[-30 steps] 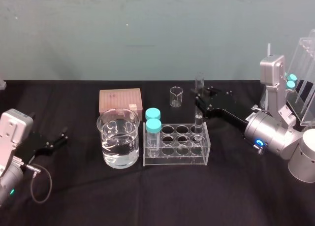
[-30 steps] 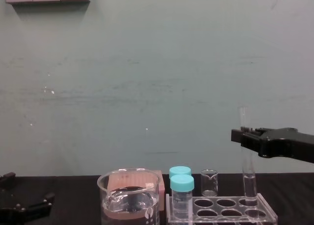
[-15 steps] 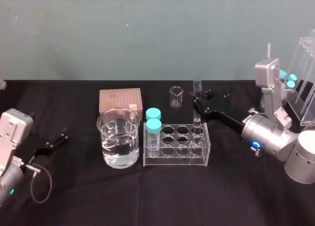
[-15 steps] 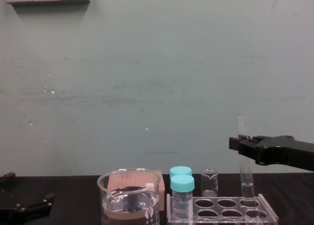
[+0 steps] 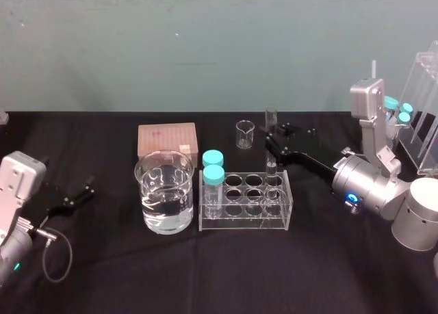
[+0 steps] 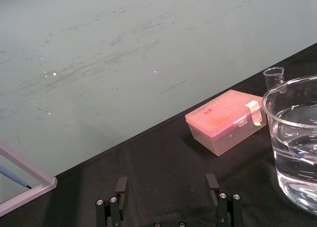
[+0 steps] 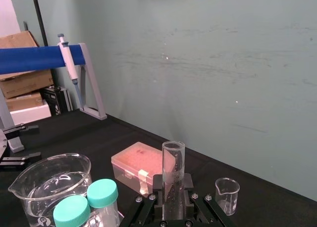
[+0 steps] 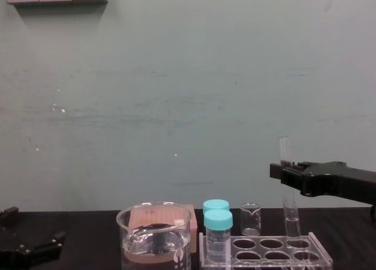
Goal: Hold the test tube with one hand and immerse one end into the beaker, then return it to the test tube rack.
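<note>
The right gripper (image 5: 272, 141) squeezes the test tube (image 5: 272, 166) and holds it almost upright over the right end of the test tube rack (image 5: 244, 219), with its round end just at the top holes. I think the return to the rack comes next: lower it slowly into the hole at the right end and let go. The left gripper (image 5: 81, 194) rests far off to the left, jaws apart.

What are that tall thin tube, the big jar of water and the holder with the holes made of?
The test tube, held in the right claw, looks like clear glossy glass: thin, see-through wall. The beaker also looks like glass, with bright glints along its rim. The test tube rack seems clear acrylic, built of flat, sharp-edged plates, though glass cannot be ruled out.
</note>
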Controlling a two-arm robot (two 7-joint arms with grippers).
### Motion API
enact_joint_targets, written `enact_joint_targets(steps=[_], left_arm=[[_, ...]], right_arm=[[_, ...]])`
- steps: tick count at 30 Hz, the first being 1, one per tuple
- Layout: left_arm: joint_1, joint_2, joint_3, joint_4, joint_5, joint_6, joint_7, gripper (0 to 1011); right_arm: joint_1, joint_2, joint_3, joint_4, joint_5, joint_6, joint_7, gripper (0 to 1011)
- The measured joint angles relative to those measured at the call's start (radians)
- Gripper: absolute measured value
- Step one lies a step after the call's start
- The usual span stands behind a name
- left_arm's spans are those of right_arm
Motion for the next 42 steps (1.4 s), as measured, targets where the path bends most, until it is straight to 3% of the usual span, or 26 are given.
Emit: enact_joint_targets(steps=[28,42], left_arm=[[0.000,0.000,0.000,0.000,0.000,0.000,0.000,1000],[0.000,0.000,0.000,0.000,0.000,0.000,0.000,1000]], right_arm=[[-0.008,-0.001,-0.005,0.009,0.000,0.002,0.009,226],[-0.011,-0.009,0.004,0.027,-0.001,-0.044,0.015,226]])
